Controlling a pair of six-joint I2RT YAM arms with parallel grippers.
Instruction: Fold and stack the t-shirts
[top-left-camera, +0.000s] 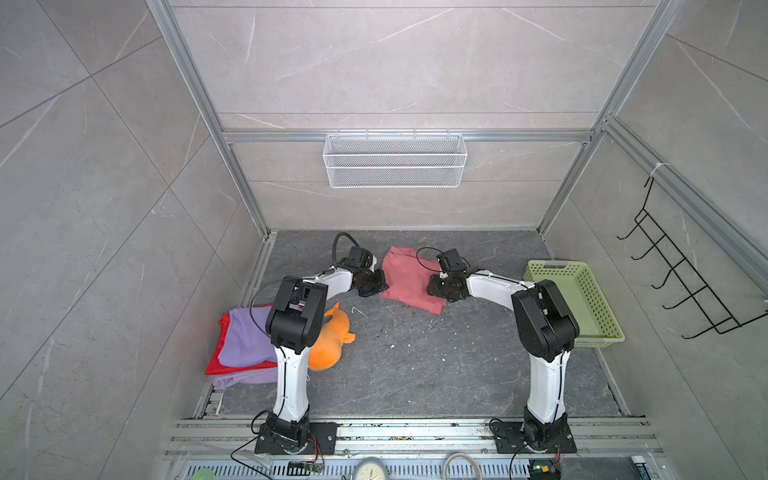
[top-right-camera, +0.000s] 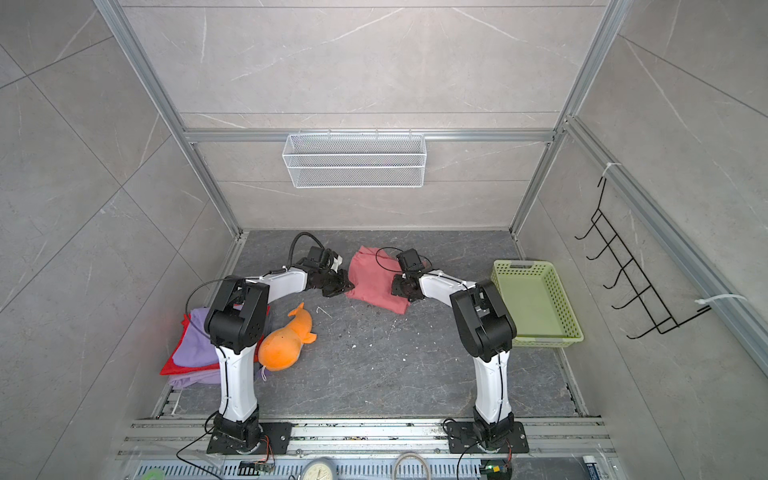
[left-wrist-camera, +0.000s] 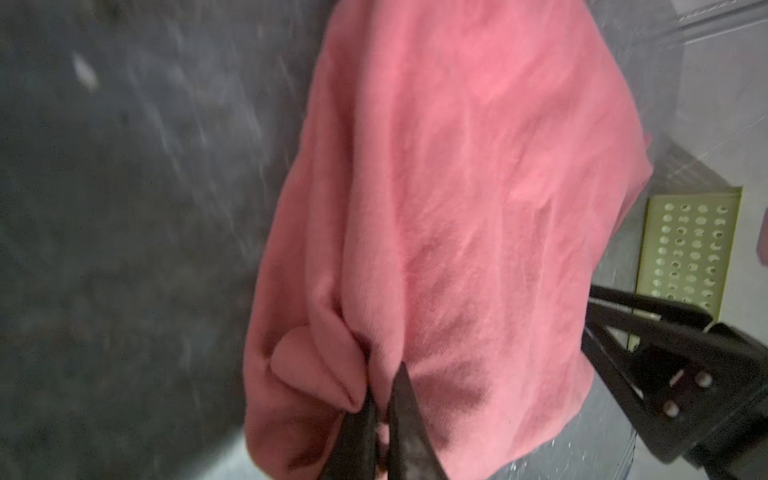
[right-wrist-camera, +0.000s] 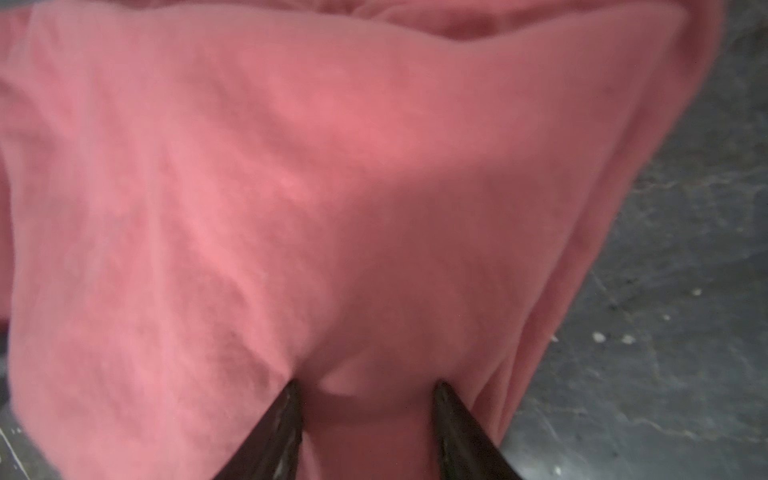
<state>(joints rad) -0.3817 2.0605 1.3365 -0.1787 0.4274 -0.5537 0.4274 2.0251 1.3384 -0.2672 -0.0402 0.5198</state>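
Note:
A rumpled salmon-pink t-shirt (top-left-camera: 405, 282) (top-right-camera: 372, 282) lies at the back middle of the dark floor. My left gripper (top-left-camera: 380, 286) (left-wrist-camera: 384, 390) is shut on a bunched fold at the shirt's left edge. In the right wrist view my right gripper (right-wrist-camera: 365, 388) (top-left-camera: 434, 289) has its jaws half apart. The same shirt (right-wrist-camera: 291, 187) lies loose beneath them at the shirt's right edge. A lavender-purple t-shirt (top-left-camera: 245, 336) lies on a bright red one (top-left-camera: 214, 365) at the front left, partly hidden by my left arm.
An orange plush toy (top-left-camera: 328, 345) lies beside the stack at the left. A pale green plastic basket (top-left-camera: 557, 264) stands at the right wall. A white wire basket (top-left-camera: 395, 160) hangs on the back wall, and a black hook rack (top-left-camera: 681, 282) on the right wall.

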